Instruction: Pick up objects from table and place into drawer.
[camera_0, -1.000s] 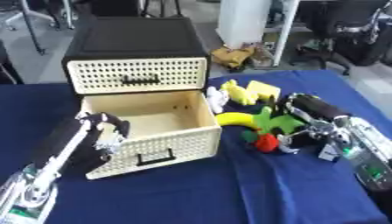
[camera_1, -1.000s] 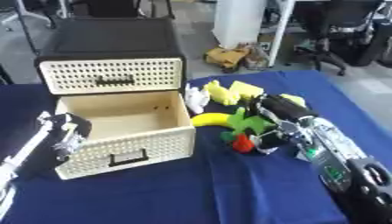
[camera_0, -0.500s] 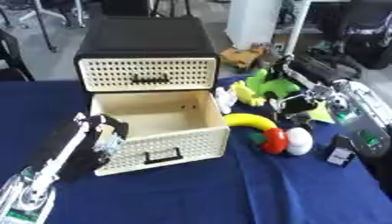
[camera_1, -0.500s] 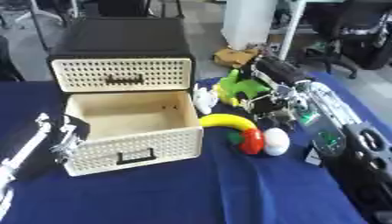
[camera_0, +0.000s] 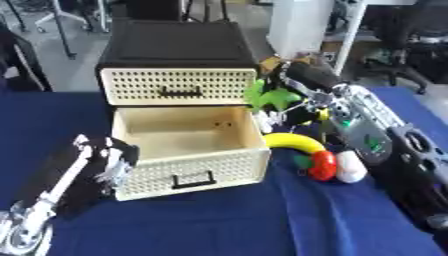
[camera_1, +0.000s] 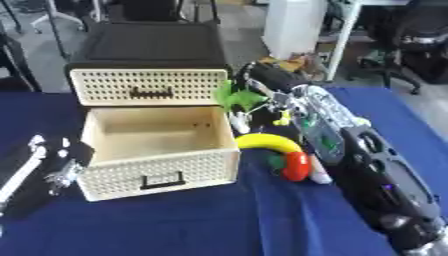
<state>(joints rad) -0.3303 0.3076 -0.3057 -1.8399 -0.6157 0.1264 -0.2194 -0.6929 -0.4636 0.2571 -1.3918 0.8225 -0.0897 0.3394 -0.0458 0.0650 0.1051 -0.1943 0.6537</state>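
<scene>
Right hand (camera_0: 302, 95) grips a green toy vegetable (camera_0: 269, 97): light, stiff, probably slick; left hand (camera_0: 112, 159) is held up nearly closed beside the drawer (camera_0: 197, 165).

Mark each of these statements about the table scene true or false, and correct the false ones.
1. The lower drawer is pulled out and holds nothing. True.
2. The right hand is raised beside the cabinet with a green item at its fingers. True.
3. The banana lies inside the open drawer. False: it lies on the blue cloth to the right of the drawer.
4. The upper drawer is pulled out too. False: it is closed, flush with the cabinet front.
5. The left hand is at the open drawer's front left corner. True.
6. The red item sits on top of the cabinet. False: it rests on the cloth by the banana.
</scene>
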